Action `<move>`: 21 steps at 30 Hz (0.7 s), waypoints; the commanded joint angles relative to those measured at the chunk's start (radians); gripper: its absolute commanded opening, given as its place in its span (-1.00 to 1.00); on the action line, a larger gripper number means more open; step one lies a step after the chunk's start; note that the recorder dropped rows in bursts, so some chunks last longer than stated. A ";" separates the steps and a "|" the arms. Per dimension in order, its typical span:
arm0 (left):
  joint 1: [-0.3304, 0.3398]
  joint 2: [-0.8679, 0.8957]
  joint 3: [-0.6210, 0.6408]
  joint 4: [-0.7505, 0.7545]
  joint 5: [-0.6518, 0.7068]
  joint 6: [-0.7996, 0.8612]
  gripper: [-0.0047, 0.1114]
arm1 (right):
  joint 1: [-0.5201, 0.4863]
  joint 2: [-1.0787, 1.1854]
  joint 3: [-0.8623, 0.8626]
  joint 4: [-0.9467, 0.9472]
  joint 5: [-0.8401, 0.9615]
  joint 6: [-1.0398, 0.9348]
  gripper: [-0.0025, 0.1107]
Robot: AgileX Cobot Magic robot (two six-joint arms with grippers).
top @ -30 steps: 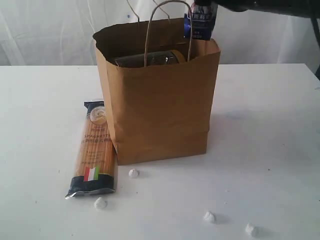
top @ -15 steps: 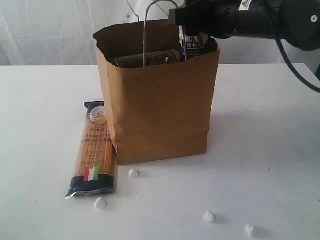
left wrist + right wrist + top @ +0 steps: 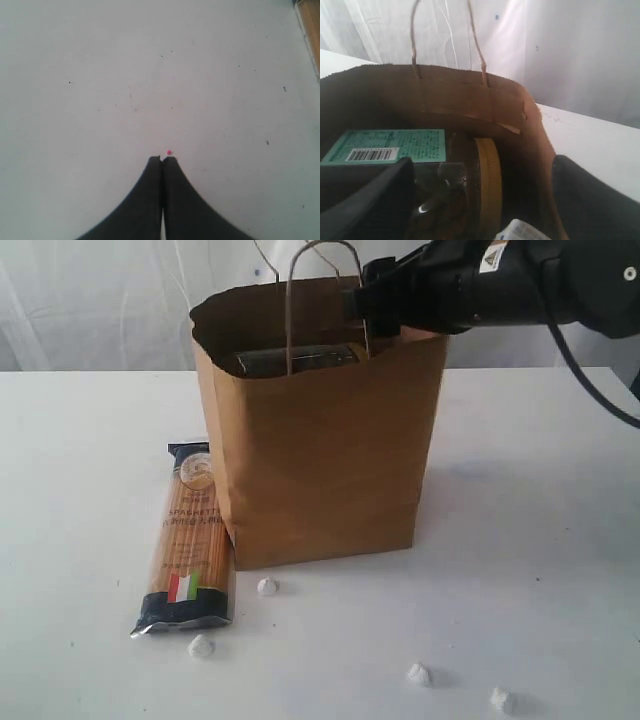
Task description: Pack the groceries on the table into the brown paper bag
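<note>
1. Since a second ago your right arm has come down over the bag. The carton that hung above the rim is now inside and is hidden in the exterior view.
2. Your right gripper sits in the bag's mouth, at its right end. Its fingers stand wide apart. The wrist view shows only a white-blue corner of the carton low between them. It lies close by one finger with a clear gap to the other, so you have nothing clamped.
3. In the bag, the jar lies on its side with its yellow lid toward the carton. A green label with a barcode shows beside the jar, but you cannot tell which item it belongs to.
4. Your left gripper has its fingers pressed flat together and holds nothing. It hangs over bare table and does not appear in the exterior view.
5. The spaghetti lies flat on the table, just beside the bag's lower left edge. Its flag end is the nearer one.
6. The bag stands upright with its mouth open and its handles up.
7. Four small white lumps lie scattered on the table in front of the bag.
</note>
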 commanded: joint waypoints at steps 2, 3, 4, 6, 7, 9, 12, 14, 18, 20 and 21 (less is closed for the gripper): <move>-0.006 -0.002 0.005 -0.004 0.002 -0.007 -0.92 | -0.003 -0.008 -0.006 0.000 -0.012 0.001 0.30; -0.006 -0.002 0.005 -0.004 0.002 -0.007 -0.92 | -0.003 -0.008 -0.006 0.000 -0.010 0.001 0.30; -0.006 -0.002 0.005 -0.004 0.002 -0.007 -0.92 | -0.003 -0.008 -0.006 0.000 -0.010 0.001 0.30; -0.006 -0.002 0.005 -0.004 0.002 -0.007 -0.92 | -0.003 -0.012 -0.006 0.000 -0.010 0.001 0.29; -0.006 -0.002 0.005 -0.004 0.002 -0.007 -0.92 | -0.003 -0.018 -0.006 0.000 -0.010 0.001 0.29; -0.006 -0.002 0.005 -0.004 0.002 -0.007 -0.92 | -0.003 -0.050 -0.006 0.000 -0.010 0.001 0.29; -0.006 -0.002 0.005 -0.004 0.002 -0.007 -0.92 | -0.003 -0.124 -0.013 0.000 -0.010 -0.004 0.29; -0.006 -0.002 0.005 -0.004 0.002 -0.007 -0.92 | -0.005 -0.181 -0.017 -0.016 -0.005 -0.045 0.27; -0.006 -0.002 0.005 -0.004 0.002 -0.007 -0.92 | -0.005 -0.304 -0.017 -0.154 0.041 -0.072 0.09; -0.006 -0.002 0.005 -0.004 0.002 -0.007 -0.92 | -0.005 -0.348 -0.017 -0.246 0.111 -0.072 -0.12; -0.006 -0.002 0.005 -0.004 0.002 -0.007 -0.92 | -0.007 -0.366 -0.017 -0.309 0.153 -0.072 -0.26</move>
